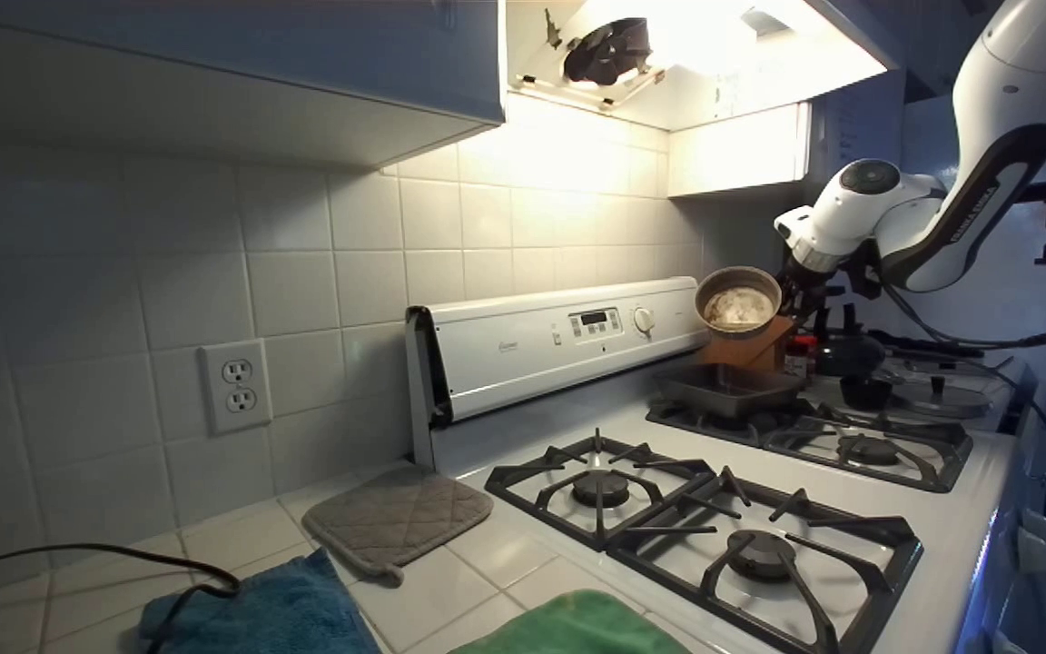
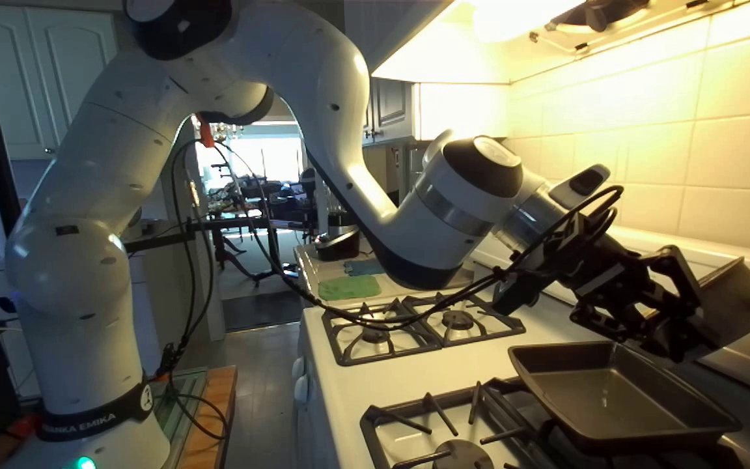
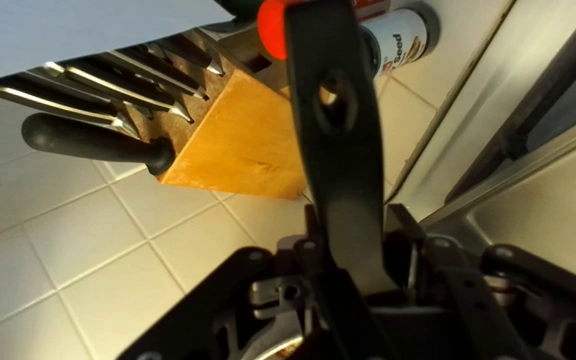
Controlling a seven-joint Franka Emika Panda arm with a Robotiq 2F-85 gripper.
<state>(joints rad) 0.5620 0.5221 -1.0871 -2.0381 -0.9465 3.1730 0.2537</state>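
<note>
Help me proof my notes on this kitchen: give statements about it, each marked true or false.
1. The gripper grips the saucepan by its black handle. True.
2. The saucepan hangs level. False: it is tilted.
3. The baking pan sits on the stove. True.
4. The knife block holds no knives. False: several knife handles stick out of the knife block.
5. The potholder lies on the green cloth. False: the potholder lies on the counter, apart from the green cloth.
6. A cable runs across the blue cloth. True.

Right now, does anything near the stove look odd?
Yes: the gripper holds the pot by its handle, tipped rather than level, its inside blotchy. Overhead, the hood fan sits exposed, no cover visible.
</note>
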